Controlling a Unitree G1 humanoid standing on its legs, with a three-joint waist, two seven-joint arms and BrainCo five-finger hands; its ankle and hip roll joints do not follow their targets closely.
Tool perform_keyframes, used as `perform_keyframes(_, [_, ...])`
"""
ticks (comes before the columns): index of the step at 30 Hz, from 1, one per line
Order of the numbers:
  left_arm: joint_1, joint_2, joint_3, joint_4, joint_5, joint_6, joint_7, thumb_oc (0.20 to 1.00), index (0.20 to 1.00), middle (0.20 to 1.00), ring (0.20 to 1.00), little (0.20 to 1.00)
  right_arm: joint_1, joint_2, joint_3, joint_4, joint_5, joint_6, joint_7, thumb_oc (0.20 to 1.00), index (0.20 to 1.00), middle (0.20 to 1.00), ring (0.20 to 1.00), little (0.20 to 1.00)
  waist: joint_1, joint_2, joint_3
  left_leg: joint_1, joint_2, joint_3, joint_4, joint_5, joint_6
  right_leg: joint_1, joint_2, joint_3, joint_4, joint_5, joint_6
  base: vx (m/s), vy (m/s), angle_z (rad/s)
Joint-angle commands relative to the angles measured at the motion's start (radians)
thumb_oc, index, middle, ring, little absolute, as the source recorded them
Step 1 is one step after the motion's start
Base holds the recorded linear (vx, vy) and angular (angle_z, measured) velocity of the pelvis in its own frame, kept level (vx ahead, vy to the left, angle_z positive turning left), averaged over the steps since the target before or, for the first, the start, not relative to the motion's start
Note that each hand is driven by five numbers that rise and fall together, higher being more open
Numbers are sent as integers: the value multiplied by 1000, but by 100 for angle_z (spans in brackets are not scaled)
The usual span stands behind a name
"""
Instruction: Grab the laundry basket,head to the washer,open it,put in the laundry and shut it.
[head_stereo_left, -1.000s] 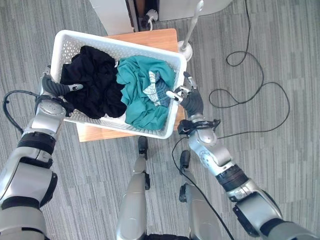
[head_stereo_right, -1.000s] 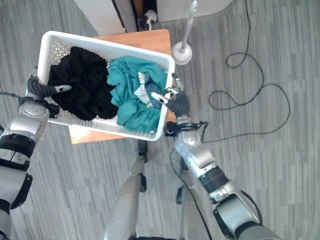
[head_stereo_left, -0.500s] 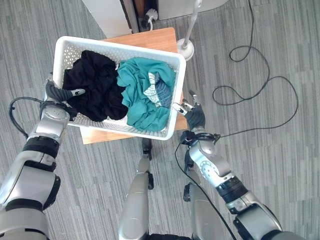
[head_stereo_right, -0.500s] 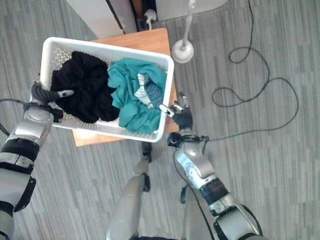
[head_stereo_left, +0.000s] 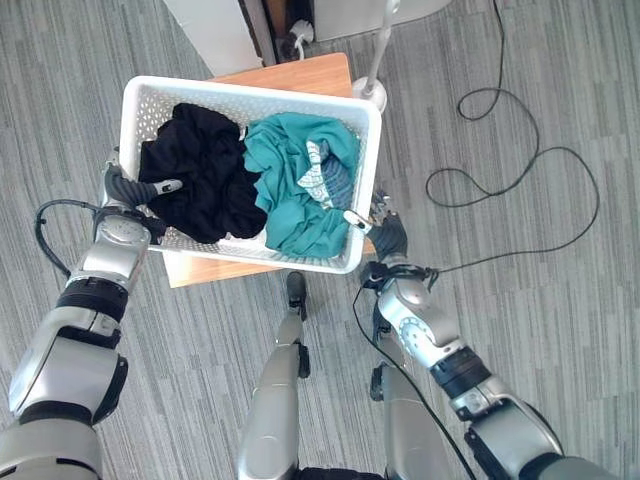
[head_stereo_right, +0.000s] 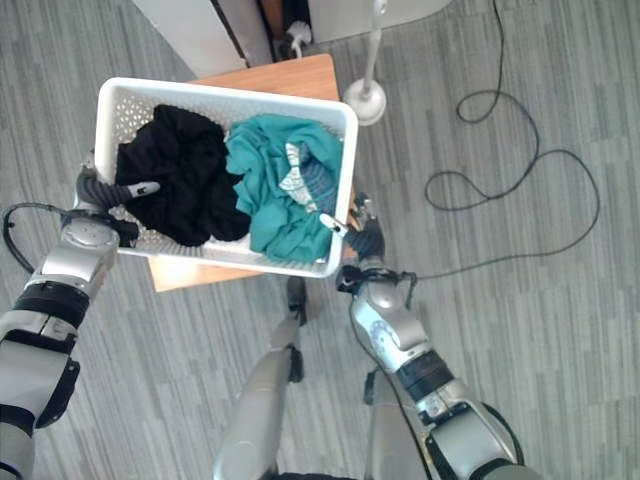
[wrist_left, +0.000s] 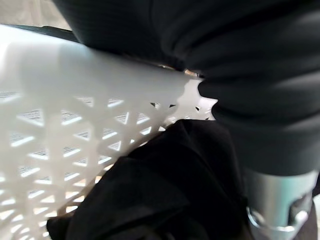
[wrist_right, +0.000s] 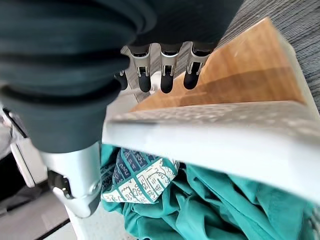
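A: Surroundings?
B: One wooden counter (head_stereo_left: 300, 72) under the white laundry basket (head_stereo_left: 368, 170), a white stand base (head_stereo_left: 370, 92) past its far corner, one black cable (head_stereo_left: 520, 180) looped on the carpet, white cabinet (head_stereo_left: 210, 30) beyond

A: Counts?
B: One basket, two clumps inside: black clothes (head_stereo_left: 200, 180) on the left, teal clothes (head_stereo_left: 300, 185) on the right

A: Hands?
B: Left hand (head_stereo_left: 125, 190) curled over the left rim, thumb inside. Right hand (head_stereo_left: 385, 232) open around the right rim, fingers (wrist_right: 165, 80) outside and thumb inside over the teal
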Motion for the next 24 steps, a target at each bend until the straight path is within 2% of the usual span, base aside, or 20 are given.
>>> perform_keyframes(1, [-15,-72,-59,39,12,7,-52,1000,1000,1000,1000,1000,-13,-27,-16,-36,-13,27,51,1000,1000,1000,1000,1000,-25,-18,-21,-74,22,-26,187,-190,-2,-61,-110,-58,118,-43,41,17,-15,11])
perform_keyframes(5, [-55,-33,-72,35,24,7,-76,1000,1000,1000,1000,1000,-77,-106,-7,30,-18,82,114,1000,1000,1000,1000,1000,-22,-39,-30,-84,27,-37,201,-197,-2,-63,-107,-62,122,-43,40,18,-14,10])
perform_keyframes(8, [-64,-12,-71,14,23,4,-90,1000,1000,1000,1000,1000,-172,-155,5,136,-84,140,153,1000,1000,1000,1000,1000,-15,-49,-31,-93,31,-40,206,-201,-3,-67,-105,-67,124,-42,38,0,0,0])
perform_keyframes(16, [-88,-32,-89,57,19,3,-105,1000,1000,1000,1000,1000,-286,-155,53,307,-87,176,204,1000,1000,1000,1000,1000,-15,-57,-24,-102,33,-43,205,-198,-5,-81,-99,-66,126,-42,34,0,0,0])
perform_keyframes(19, [-117,-48,-116,95,19,5,-115,831,831,831,831,831,-321,-139,77,366,-80,179,217,1000,1000,1000,1000,1000,-16,-56,-17,-111,32,-43,207,-195,-6,-90,-98,-65,127,-40,34,0,0,0])
perform_keyframes(20, [-131,-52,-133,110,22,5,-118,551,551,551,551,551,-340,-124,90,390,-71,180,220,865,865,865,865,865,-16,-56,-13,-116,32,-42,209,-194,-6,-95,-96,-63,129,-41,33,-3,14,-3])
perform_keyframes(21, [-132,-52,-134,111,22,4,-118,526,526,526,526,526,-341,-124,90,392,-71,179,220,774,774,774,774,774,-16,-56,-12,-116,32,-42,209,-195,-6,-96,-96,-63,130,-41,33,1,16,-7])
perform_keyframes(22, [-137,-53,-146,117,27,5,-121,426,426,426,426,426,-347,-106,100,403,-62,178,224,620,620,620,620,620,-17,-57,-9,-120,32,-42,210,-194,-6,-98,-94,-62,131,-42,33,4,9,-6])
perform_keyframes(23, [-138,-52,-146,117,27,4,-121,288,288,288,288,288,-348,-106,100,404,-61,178,224,548,548,548,548,548,-17,-57,-9,-120,32,-42,210,-195,-5,-99,-95,-62,131,-42,33,9,21,-5])
perform_keyframes(24, [-147,-50,-157,126,29,3,-120,200,200,200,200,200,-357,-99,115,414,-55,178,228,423,423,423,423,423,-16,-57,-6,-124,32,-44,211,-195,-5,-101,-93,-59,130,-41,31,0,0,0])
